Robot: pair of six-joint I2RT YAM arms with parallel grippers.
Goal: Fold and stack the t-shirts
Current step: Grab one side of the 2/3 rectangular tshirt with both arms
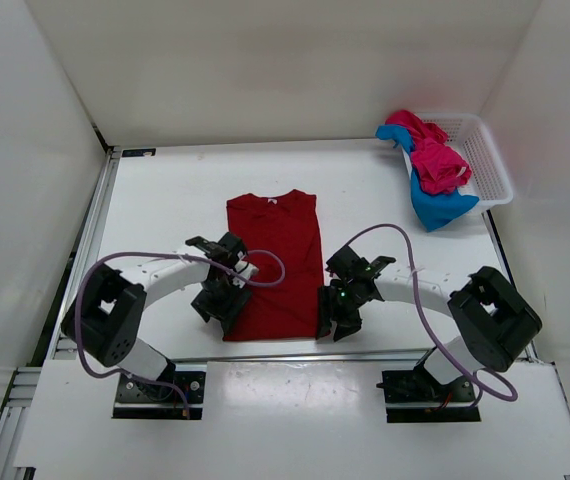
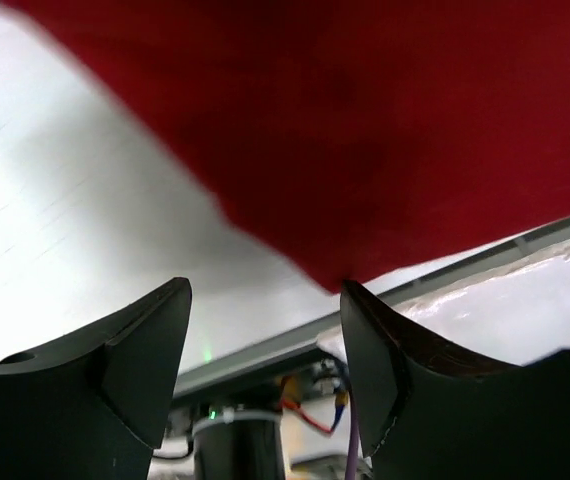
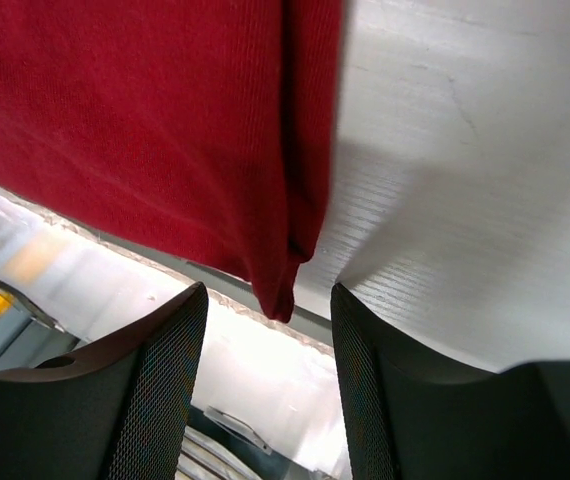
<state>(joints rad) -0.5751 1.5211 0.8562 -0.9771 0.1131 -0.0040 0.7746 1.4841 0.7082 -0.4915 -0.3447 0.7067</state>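
Found left gripper (image 2: 265,365) and right gripper (image 3: 268,370) spread open, holding nothing, poised at near hem corners of dark red shirt (image 1: 275,255), laid flat between them. Judged fabric light, limp, sag-prone; best pinched at those corners. Noted pink shirt (image 1: 433,158) and blue shirt (image 1: 441,208) heaped over basket (image 1: 492,170) rim

A spread t-shirt (image 1: 273,262) lies mid-tabletop (image 1: 165,200), collar toward the far side. The left claw (image 1: 220,305) is at its near left corner and the right claw (image 1: 337,318) at its near right corner. In the far right corner stands a basket (image 1: 490,165), where an upper t-shirt (image 1: 433,158) lies on a lower t-shirt (image 1: 437,208) that spills over its left rim.
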